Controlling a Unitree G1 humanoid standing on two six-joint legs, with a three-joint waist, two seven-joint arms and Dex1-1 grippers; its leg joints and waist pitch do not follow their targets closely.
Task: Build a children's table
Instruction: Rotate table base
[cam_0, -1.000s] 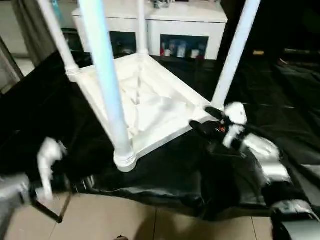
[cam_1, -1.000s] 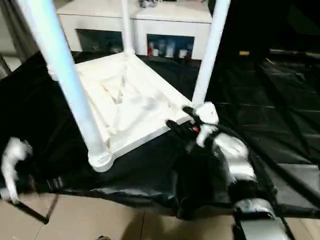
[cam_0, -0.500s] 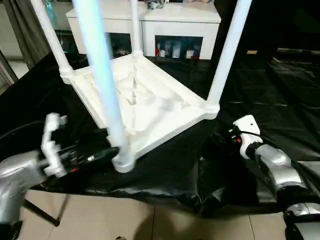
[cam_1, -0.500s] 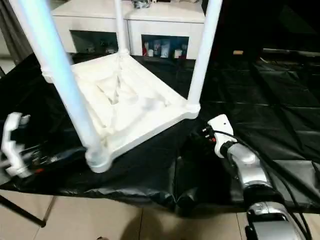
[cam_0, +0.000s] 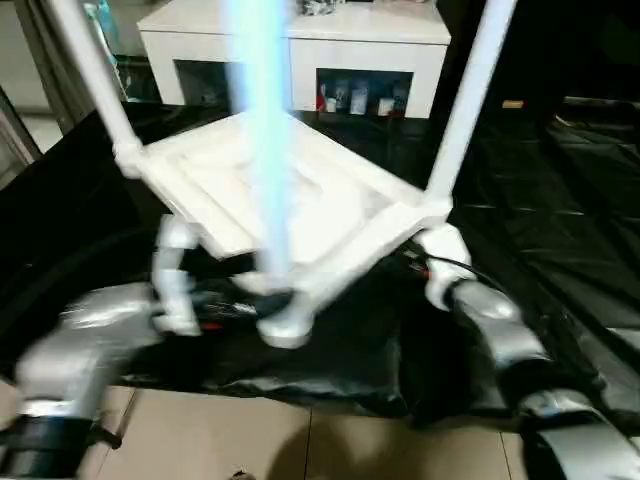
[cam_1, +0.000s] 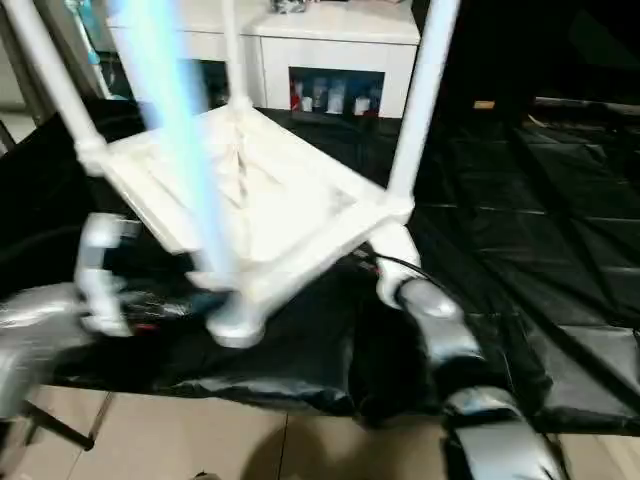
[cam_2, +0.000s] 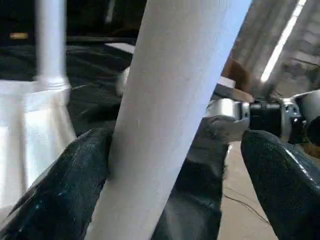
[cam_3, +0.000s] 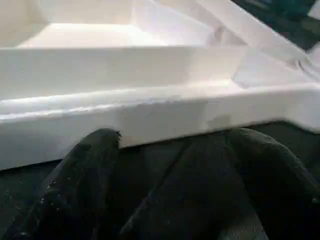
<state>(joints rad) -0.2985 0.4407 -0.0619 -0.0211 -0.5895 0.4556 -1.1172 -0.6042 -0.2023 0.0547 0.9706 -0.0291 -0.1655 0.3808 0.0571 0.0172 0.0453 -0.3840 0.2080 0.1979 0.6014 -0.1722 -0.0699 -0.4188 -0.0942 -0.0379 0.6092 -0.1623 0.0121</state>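
Both grippers sit at the upturned children's table (cam_0: 300, 200), which fills the centre of the head view on black sheeting (cam_0: 560, 230). Left gripper (cam_2: 175, 165) stands spread wide around the nearest leg (cam_2: 175, 100), one finger (cam_2: 75, 185) touching it. Right gripper (cam_3: 170, 175), fingers apart, sits just under the top's rim (cam_3: 150, 120).

All four legs (cam_0: 467, 100) run off the top edge; the near leg (cam_0: 265, 140) is smeared with blur, and the right gripper shows below the table top's (cam_0: 300, 200) rim.
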